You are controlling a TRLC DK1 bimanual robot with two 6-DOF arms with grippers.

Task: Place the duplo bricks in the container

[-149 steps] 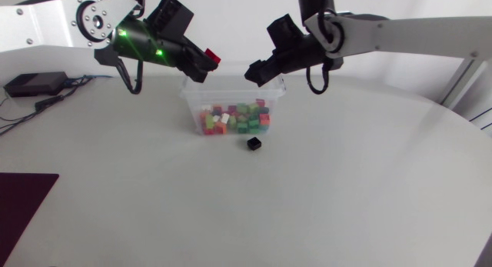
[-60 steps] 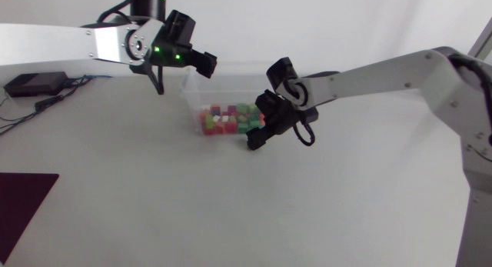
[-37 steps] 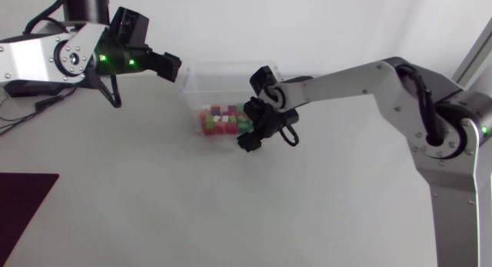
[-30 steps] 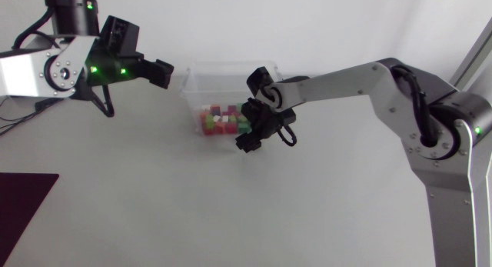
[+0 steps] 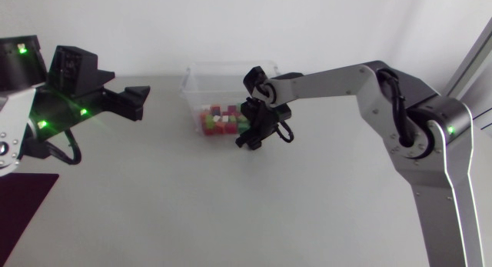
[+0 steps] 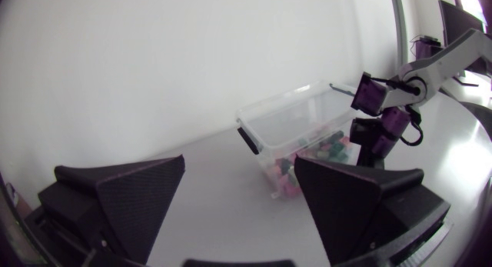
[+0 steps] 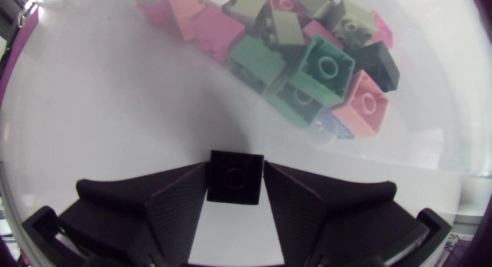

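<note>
The right hand [image 7: 235,191] is closed on a black duplo brick [image 7: 235,175], one finger pressed to each side, just outside the clear container [image 5: 198,78] of coloured bricks [image 7: 323,67]. The left hand [image 6: 240,167] hangs wide open and empty, well apart from the container

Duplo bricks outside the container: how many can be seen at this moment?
1. The black brick is just outside the container, close to its wall, clamped in the right gripper. More could be hidden behind that arm in the head view.
</note>
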